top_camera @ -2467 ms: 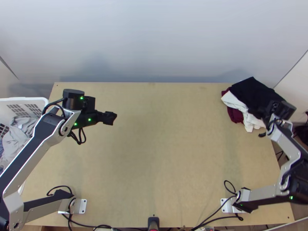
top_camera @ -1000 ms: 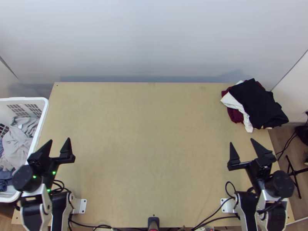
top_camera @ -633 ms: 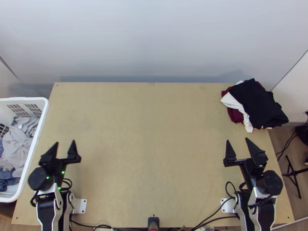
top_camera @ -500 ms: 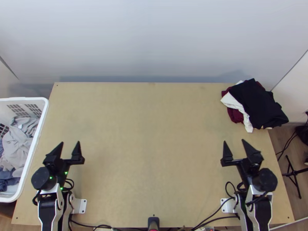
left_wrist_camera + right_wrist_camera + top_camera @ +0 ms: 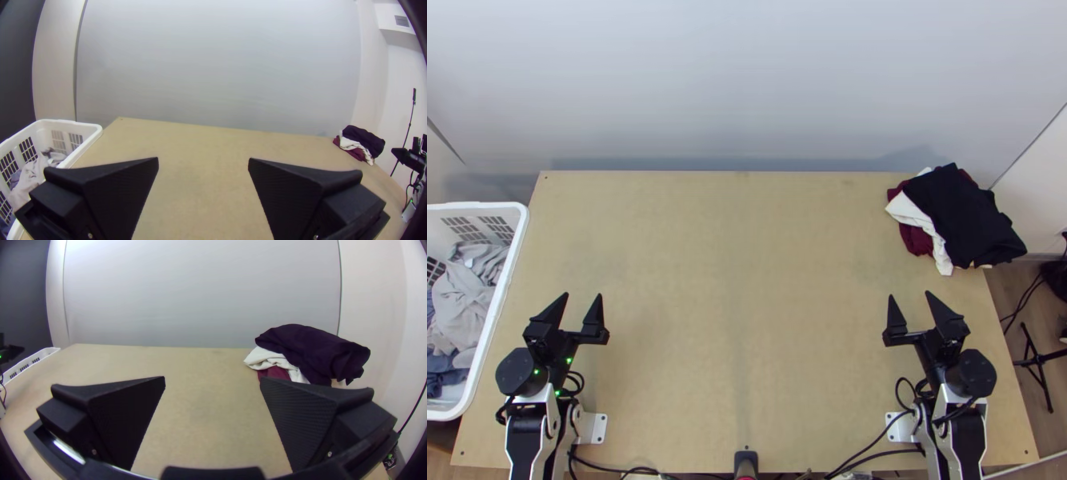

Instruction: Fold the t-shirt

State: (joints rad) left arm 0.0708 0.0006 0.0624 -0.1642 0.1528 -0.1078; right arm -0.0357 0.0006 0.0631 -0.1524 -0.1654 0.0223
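Probably finished with folding. Shows black cloth (image 5: 961, 210), likely the t-shirt, folded and heaped over white cloth (image 5: 917, 218) and dark red cloth (image 5: 914, 240) on the far right corner of the wooden table (image 5: 747, 280), long axis slanting far left to near right. Lies ahead and slightly right of the right gripper (image 5: 909, 294), well apart; much farther from the left gripper (image 5: 583, 295). Spread wide at both grippers, gripping nothing. For another garment, would favour the left, nearer the white basket (image 5: 505, 272).
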